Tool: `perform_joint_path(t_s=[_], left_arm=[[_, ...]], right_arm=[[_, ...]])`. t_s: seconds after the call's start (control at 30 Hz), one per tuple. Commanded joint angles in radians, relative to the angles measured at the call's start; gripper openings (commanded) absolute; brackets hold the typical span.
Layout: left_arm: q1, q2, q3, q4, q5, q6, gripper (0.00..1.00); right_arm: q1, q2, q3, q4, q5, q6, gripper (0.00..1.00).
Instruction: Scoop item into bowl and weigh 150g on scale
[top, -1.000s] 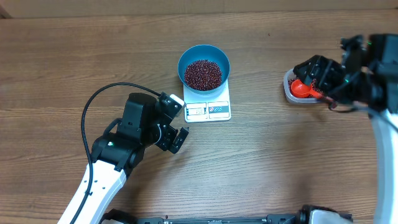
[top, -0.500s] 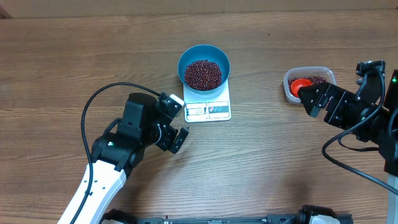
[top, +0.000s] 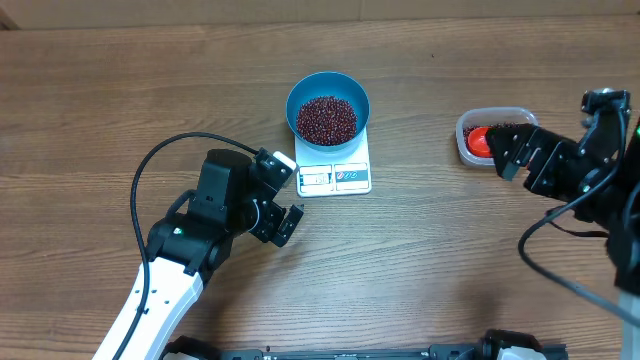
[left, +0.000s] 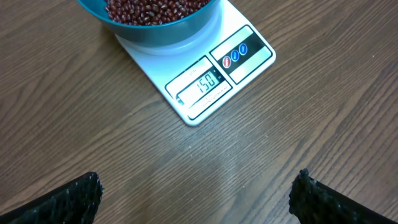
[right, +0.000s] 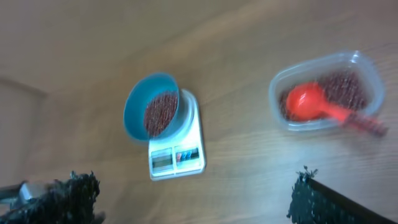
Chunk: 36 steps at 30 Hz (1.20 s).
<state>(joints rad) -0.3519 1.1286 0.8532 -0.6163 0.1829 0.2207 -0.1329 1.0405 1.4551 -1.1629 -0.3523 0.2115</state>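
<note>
"Beans — where?"
"Heaped in the blue bowl. The bowl sits on the scale, and the display reads 150."
"And the left pincer?"
"Jaws spread wide, nothing in them. It's over bare tabletop by the scale's display edge — near the beans, not touching."
"And the right pincer?"
"Spread wide too, holding nothing. It's well apart from the bowl, near the clear tub. The tub has more beans and a red scoop lying in it."
</note>
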Motion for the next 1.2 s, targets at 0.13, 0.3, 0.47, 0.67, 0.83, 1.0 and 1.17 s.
perform_joint_path(t_s=[0.13, 0.3, 0.47, 0.67, 0.83, 1.0, 1.17], left_arm=[[-0.002, 0.004, -0.007, -0.001, 0.009, 0.023, 1.0], [-0.002, 0.004, -0.007, -0.001, 0.009, 0.023, 1.0], [-0.002, 0.005, -0.007, 0.0, 0.009, 0.023, 1.0], [-0.002, 0.005, -0.007, 0.0, 0.009, 0.023, 1.0], [-0.002, 0.005, -0.007, -0.001, 0.009, 0.023, 1.0], [-0.002, 0.005, -0.007, -0.001, 0.009, 0.023, 1.0], [-0.002, 0.005, -0.007, 0.0, 0.009, 0.023, 1.0]], right_arm=[[0.068, -0.246, -0.303, 0.288, 0.186, -0.004, 1.0], [0.077, -0.427, -0.582, 0.578, 0.221, -0.004, 1.0], [0.14, -0.579, -0.824, 0.797, 0.313, -0.004, 1.0], [0.177, -0.755, -1.113, 1.052, 0.314, -0.003, 1.0], [0.188, -0.838, -1.255, 1.167, 0.314, 0.0, 1.0], [0.202, -0.907, -1.328, 1.181, 0.319, 0.0, 1.0], [0.202, -0.945, -1.376, 1.185, 0.336, 0.0, 1.0]])
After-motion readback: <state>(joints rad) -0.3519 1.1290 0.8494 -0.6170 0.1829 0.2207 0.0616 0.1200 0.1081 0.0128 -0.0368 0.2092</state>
